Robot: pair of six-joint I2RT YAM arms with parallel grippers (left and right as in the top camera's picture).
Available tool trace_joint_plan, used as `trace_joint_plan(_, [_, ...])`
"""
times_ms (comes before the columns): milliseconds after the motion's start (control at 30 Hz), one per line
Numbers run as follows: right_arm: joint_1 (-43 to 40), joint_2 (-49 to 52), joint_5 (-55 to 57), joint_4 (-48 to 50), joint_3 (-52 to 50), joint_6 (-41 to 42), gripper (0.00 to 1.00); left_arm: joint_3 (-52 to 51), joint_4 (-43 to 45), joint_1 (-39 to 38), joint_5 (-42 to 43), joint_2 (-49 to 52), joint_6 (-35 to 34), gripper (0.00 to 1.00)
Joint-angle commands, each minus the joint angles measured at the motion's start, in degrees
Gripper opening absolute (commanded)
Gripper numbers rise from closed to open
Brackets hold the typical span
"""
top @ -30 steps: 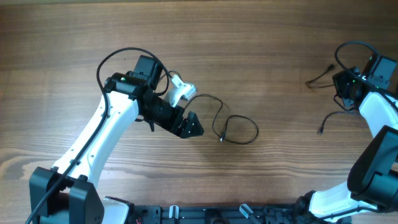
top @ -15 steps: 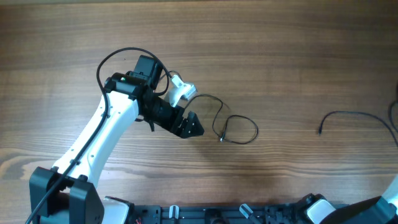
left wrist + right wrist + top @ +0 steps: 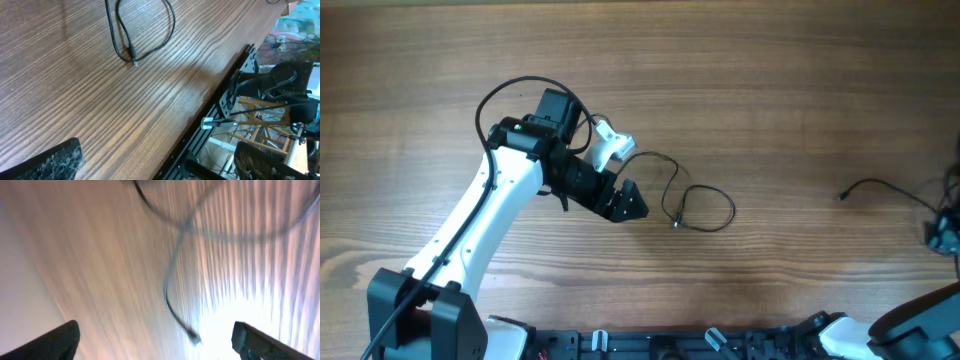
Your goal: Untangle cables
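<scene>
Hovering open-jawed and empty, the left gripper [image 3: 628, 205] and right gripper [image 3: 160, 341] leave the looped cable [image 3: 677, 222] and far cable [image 3: 870, 182] separated, likely awaiting straightening.

Wood-grain table [image 3: 780, 90], black mounting rail [image 3: 226, 102] along its edge

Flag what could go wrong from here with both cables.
1. The right wrist view is motion-blurred and the right gripper has its jaws open over the right cable; a grab now may miss or snag it.
2. The left cable curls back on itself near its plug; pulling one strand might tighten the loop.
</scene>
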Motion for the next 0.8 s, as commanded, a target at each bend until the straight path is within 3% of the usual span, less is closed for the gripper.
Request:
trace_joint_plan(0, [0.2,0.2,-4.5,-9.6,0.1,0.1,0.76,-0.2,0.0,-0.2,-0.2,0.3,0.3,0.99])
trace_joint_plan(33, [0.2,0.2,-2.5,-12.3,0.1,0.1,0.76,-0.2,0.0,-0.2,-0.2,0.3,0.3,0.99])
trace_joint_plan(67, [0.2,0.2,0.7,-14.4,0.1,0.1,0.85,-0.2,0.0,-0.2,-0.2,0.3,0.3,0.99])
trace_joint_plan(100, [0.2,0.2,4.9,-15.4,0.1,0.1,0.86,-0.2,0.0,-0.2,-0.2,0.3,0.3,0.99])
trace_joint_plan(133, [0.2,0.2,9.9,-16.3,0.0,1.9,0.78,-0.2,0.0,-0.2,-0.2,0.3,0.3,0.99])
trace_joint_plan(167, [0.2,0.2,16.0,-17.9,-0.7,6.6,0.77,-0.2,0.0,-0.2,-0.2,0.3,0.3,0.98])
trace_joint_plan(200, [0.2,0.2,19.2,-18.7,-1.7,10.0,0.87,-0.2,0.0,-0.2,-0.1,0.3,0.3,0.98])
trace_joint_plan(267, [0.2,0.2,23.5,-15.5,-4.4,9.6,0.88,-0.2,0.0,-0.2,-0.1,0.3,0.3,0.98])
trace_joint_plan(333, [0.2,0.2,28.0,-9.7,-5.9,4.9,0.47,-0.2,0.0,-0.2,-0.1,0.3,0.3,0.98])
trace_joint_plan(367, [0.2,0.3,31.7,-6.6,-6.9,2.7,0.36,-0.2,0.0,-0.2,-0.1,0.3,0.3,0.98])
trace_joint_plan(500, [0.1,1.0,37.5,-3.8,-9.4,4.5,0.34,-0.2,0.0,-0.2,-0.1,0.3,0.3,0.98])
trace_joint_plan(633, [0.1,2.6,37.5,-1.2,-11.6,4.3,0.23,-0.2,0.0,-0.2,-0.1,0.3,0.3,0.98])
trace_joint_plan(667, [0.1,3.3,37.6,3.1,-13.7,1.8,0.19,-0.2,0.0,-0.2,-0.1,0.3,0.3,0.98])
trace_joint_plan(700, [0.2,4.0,37.2,7.9,-15.8,-3.0,0.08,-0.2,0.0,-0.2,-0.1,0.3,0.3,0.98])
trace_joint_plan(767, [0.2,6.3,34.5,15.6,-20.3,-6.1,0.05,-0.2,0.0,-0.2,-0.1,0.3,0.3,0.98])
